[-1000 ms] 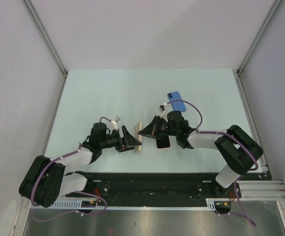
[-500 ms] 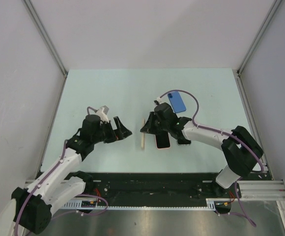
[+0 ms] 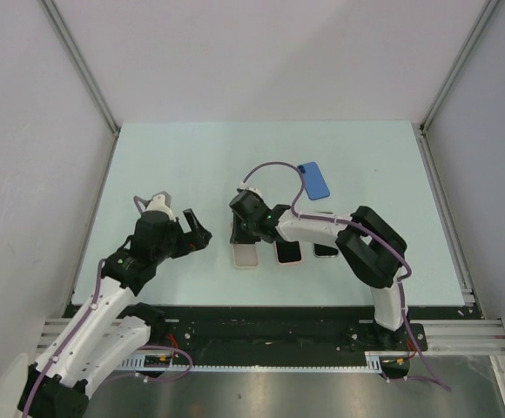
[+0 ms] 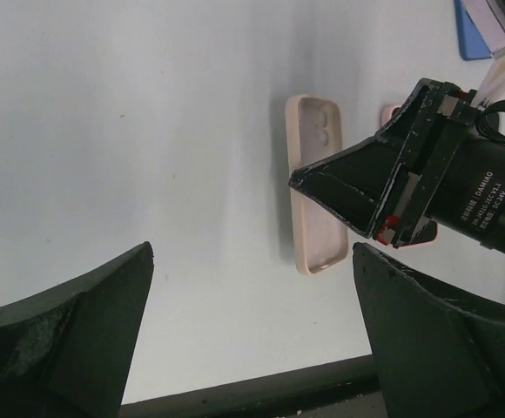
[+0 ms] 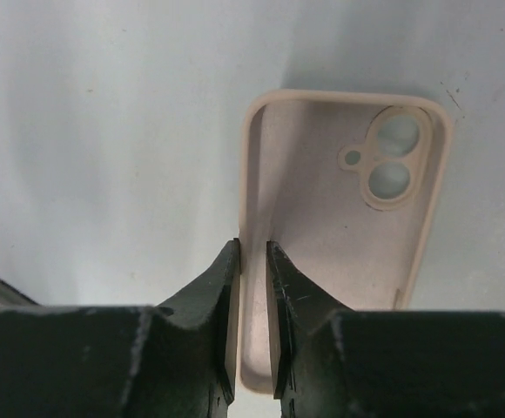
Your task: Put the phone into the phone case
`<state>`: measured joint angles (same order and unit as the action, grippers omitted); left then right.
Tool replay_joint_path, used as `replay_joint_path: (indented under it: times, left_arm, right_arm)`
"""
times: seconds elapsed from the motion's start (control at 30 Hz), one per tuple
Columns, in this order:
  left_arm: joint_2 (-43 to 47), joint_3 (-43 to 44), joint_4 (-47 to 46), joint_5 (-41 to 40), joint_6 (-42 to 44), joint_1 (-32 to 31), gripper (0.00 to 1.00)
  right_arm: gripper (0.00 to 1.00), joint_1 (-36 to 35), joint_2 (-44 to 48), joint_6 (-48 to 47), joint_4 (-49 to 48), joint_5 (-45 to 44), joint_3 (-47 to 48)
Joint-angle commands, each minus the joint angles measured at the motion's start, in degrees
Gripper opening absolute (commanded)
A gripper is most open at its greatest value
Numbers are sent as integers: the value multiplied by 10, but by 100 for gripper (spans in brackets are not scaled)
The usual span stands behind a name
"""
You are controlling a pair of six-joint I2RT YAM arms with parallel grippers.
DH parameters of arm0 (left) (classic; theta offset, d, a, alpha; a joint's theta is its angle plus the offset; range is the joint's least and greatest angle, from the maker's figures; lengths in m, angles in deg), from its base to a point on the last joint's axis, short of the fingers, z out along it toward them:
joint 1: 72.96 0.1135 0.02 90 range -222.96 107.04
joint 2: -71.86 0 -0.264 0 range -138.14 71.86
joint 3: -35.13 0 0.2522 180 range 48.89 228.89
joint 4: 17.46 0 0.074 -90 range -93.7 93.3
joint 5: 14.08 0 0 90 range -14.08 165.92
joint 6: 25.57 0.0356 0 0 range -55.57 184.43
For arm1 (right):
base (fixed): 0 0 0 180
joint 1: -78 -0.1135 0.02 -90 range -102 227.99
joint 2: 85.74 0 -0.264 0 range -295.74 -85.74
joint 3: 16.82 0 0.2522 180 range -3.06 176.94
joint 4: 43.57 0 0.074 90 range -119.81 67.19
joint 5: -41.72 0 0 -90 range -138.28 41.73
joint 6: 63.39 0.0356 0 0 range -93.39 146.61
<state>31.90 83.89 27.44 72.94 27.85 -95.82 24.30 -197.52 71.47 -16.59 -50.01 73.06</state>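
Observation:
The beige phone case (image 3: 245, 256) lies flat on the table, open side up, with its camera holes at the far end (image 5: 390, 157). My right gripper (image 3: 239, 233) is shut on the case's left side wall (image 5: 252, 261). The case also shows in the left wrist view (image 4: 315, 174), partly behind the right gripper (image 4: 383, 196). A dark-screened phone with a pink rim (image 3: 288, 251) lies just right of the case. My left gripper (image 3: 193, 228) is open and empty, left of the case and apart from it (image 4: 252, 287).
A blue phone or case (image 3: 313, 180) lies further back on the table, and shows in the left wrist view (image 4: 472, 35). Another small device (image 3: 326, 250) lies right of the pink-rimmed phone. The black rail (image 3: 261, 322) runs along the near edge.
The case stood on edge between both grippers. My left gripper has let go and drawn back to the left. My right gripper has moved left and laid the case flat.

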Motion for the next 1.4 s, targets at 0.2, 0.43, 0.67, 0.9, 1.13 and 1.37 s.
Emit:
replay_joint_path:
  times: [0.2, 0.43, 0.67, 0.9, 1.13, 1.37]
  left_arm:
    - [-17, 16, 16, -28, -5, 2, 100]
    - [-11, 16, 14, -23, 1, 1, 100]
    - [-1, 11, 5, -17, 6, 1, 100]
    - [0, 5, -4, -5, 7, 1, 100]
    - [-7, -4, -16, 8, 8, 1, 100]
    - [-22, -4, -25, 10, 13, 1, 100]
  right_arm:
    - [26, 12, -39, -16, 70, -53, 15]
    - [50, 23, 38, -78, 44, -45, 15]
    - [99, 116, 116, -243, 45, -39, 15]
    - [100, 260, 101, -409, 80, -33, 50]
    - [100, 366, -24, -476, 153, 82, 162]
    - [100, 374, -151, -525, 227, 60, 307]
